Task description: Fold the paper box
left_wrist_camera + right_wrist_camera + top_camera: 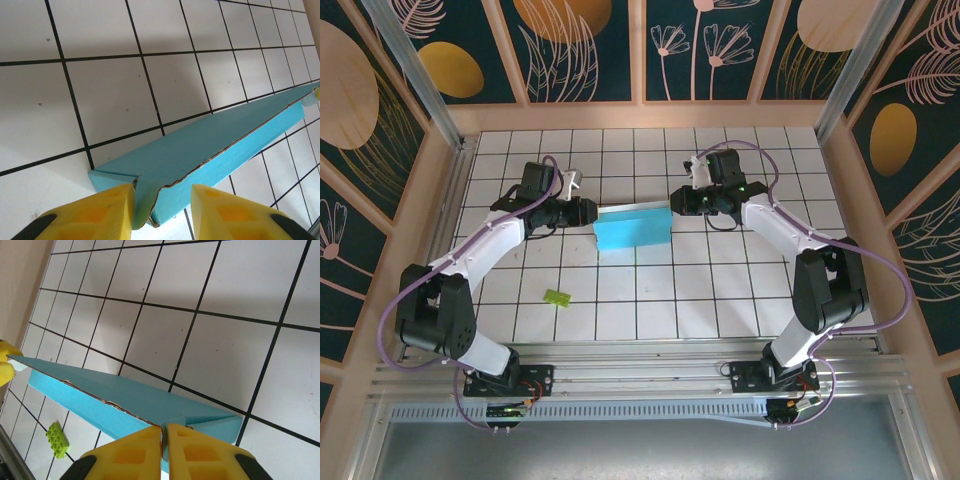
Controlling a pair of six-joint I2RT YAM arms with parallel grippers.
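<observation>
The turquoise paper box is held partly folded above the middle of the table. My right claw pinches one end; my left claw stands open astride the other end. I judge the last fold is in hand: next, the loose flap must be pressed down.

Lab cell: gridded table, aluminium frame.

The right pincer hides a corner of the paper box.

The right gripper is pinching the near end of the paper box; a lime-green block is lying well apart from the box.
</observation>
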